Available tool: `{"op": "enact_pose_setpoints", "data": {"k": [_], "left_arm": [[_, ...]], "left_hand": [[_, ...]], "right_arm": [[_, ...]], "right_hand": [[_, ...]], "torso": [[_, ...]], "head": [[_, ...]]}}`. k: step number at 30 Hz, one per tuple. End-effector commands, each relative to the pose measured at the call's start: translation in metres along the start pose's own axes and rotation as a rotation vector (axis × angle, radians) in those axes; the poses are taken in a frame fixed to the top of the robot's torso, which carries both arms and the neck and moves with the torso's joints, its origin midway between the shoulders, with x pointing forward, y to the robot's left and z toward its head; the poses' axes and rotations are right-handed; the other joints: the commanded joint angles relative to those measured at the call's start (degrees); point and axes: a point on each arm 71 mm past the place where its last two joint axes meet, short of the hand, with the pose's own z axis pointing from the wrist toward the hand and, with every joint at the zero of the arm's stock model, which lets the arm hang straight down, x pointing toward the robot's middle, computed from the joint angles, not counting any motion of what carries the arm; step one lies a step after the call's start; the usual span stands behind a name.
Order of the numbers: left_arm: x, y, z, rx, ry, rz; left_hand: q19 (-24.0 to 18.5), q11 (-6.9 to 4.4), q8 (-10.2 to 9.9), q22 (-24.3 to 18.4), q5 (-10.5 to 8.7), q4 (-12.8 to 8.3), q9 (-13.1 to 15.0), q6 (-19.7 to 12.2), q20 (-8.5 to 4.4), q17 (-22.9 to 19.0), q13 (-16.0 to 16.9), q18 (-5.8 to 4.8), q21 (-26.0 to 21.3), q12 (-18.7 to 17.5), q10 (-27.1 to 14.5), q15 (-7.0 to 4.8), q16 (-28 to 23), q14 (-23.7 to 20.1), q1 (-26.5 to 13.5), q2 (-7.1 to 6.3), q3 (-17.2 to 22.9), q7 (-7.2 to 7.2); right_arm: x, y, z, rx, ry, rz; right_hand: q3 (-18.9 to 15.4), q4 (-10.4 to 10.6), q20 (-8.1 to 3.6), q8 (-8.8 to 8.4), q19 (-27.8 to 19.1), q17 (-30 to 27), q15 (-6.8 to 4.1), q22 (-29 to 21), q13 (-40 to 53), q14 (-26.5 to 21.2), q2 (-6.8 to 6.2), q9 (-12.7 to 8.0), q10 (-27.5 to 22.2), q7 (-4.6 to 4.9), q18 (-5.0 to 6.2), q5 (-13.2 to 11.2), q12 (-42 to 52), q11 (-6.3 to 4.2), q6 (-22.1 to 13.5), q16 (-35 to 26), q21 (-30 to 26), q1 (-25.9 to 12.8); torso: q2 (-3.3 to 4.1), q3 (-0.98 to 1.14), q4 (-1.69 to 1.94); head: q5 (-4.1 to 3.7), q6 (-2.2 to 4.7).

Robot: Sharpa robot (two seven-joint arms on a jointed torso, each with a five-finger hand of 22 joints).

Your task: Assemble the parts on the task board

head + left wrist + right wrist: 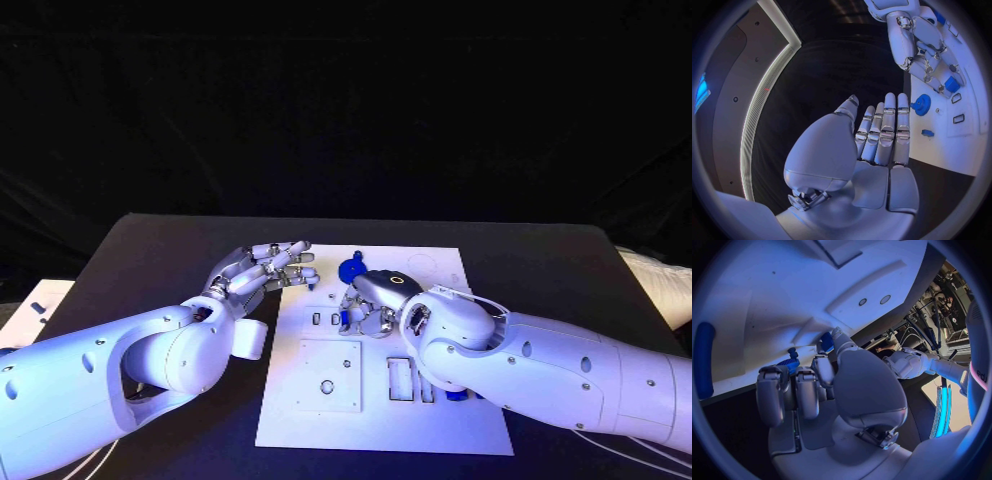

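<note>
The setting is a robotics laboratory test bench. A black table [562, 260] stands before a black backdrop [346, 100] and carries a white task board [433, 420]. The right wrist view shows cable bundles and equipment racks [942, 300] beyond the table.

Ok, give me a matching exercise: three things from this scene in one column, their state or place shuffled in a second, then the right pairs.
Column one:
1. left hand
2. right hand
3. blue gear part

Column two:
A. lies on the task board, beyond the right hand
B. over the board, fingers curled down onto it
C. fingers stretched out, holding nothing, at the board's left edge

Pairs: 1-C, 2-B, 3-A
</note>
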Motion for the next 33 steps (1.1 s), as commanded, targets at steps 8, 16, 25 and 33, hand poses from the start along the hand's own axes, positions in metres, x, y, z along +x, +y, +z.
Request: {"op": "enact_pose_setpoints", "data": {"k": [8,16,25,33], "left_arm": [[0.002,-0.001,0.0,0.008,0.019,-0.011],[0.002,-0.001,0.0,0.008,0.019,-0.011],[0.0,0.003,0.002,-0.039,0.024,0.016],[-0.003,0.013,0.006,-0.17,0.118,0.192]], "left_hand": [[0.3,0.1,-0.3,-0.1,0.33,-0.2,0.0,0.3,0.17,0.1,0.0,0.67,-0.2,-0.2,0.4,0.1,-0.3,-0.2,0.4,0.04,0.0,0.11],[0.3,0.1,-0.3,-0.1,0.33,-0.2,0.0,0.3,0.17,0.1,0.0,0.67,-0.2,-0.2,0.4,0.1,-0.3,-0.2,0.4,0.04,0.0,0.11],[7.8,-1.78,-0.3,2.2,0.29,-0.3,0.0,2.1,-2.47,4.1,0.3,0.78,4.9,0.5,4.1,-2.67,4.4,8.6,-0.6,-0.08,0.1,-1.29],[20.8,-5.17,-0.7,18.5,-0.96,2.2,0.1,3.1,-6.65,30.5,3.5,-0.68,25.1,5.1,14.6,-6.49,33.6,20.1,-3.9,-0.92,-1.0,-3.4]], "right_arm": [[0.008,-0.006,-0.002,0.05,0.017,-0.015],[0.0,-0.003,-0.005,0.021,-0.098,0.032],[-0.02,0.007,-0.024,-0.229,-0.143,0.207],[-0.059,-0.017,-0.042,-0.275,-0.193,0.376]], "right_hand": [[-0.5,1.5,0.67,-0.14,1.6,13.9,0.57,7.9,-1.1,5.8,-1.09,-0.2,-1.2,0.25,-0.47,0.2,-1.5,0.23,-1.6,-0.4,-0.5,-1.3],[-1.9,3.7,0.95,-0.06,1.6,13.7,0.84,7.8,-1.8,5.7,-2.86,-0.6,-1.6,0.54,-0.44,2.0,-2.3,0.52,-3.1,-0.5,-0.7,-2.2],[-5.7,8.4,1.68,-0.1,0.8,12.9,1.67,6.6,-2.1,5.5,-4.38,-1.2,-2.6,1.59,-0.18,3.2,-2.6,1.52,-6.6,-1.1,-1.4,-2.3],[-6.8,8.3,1.9,0.3,0.0,12.4,1.77,5.4,-2.3,5.4,-2.24,-1.2,-3.1,1.67,0.11,5.5,-2.6,1.61,-6.9,-1.4,-2.2,0.3]], "torso": [[0.02,0.01,-0.05],[0.03,0.05,-0.05],[-0.19,0.12,-0.1],[-1.22,0.49,-0.3]], "head": [[-0.01,0.09],[-0.05,0.12],[0.12,0.28],[-0.01,0.13]]}}
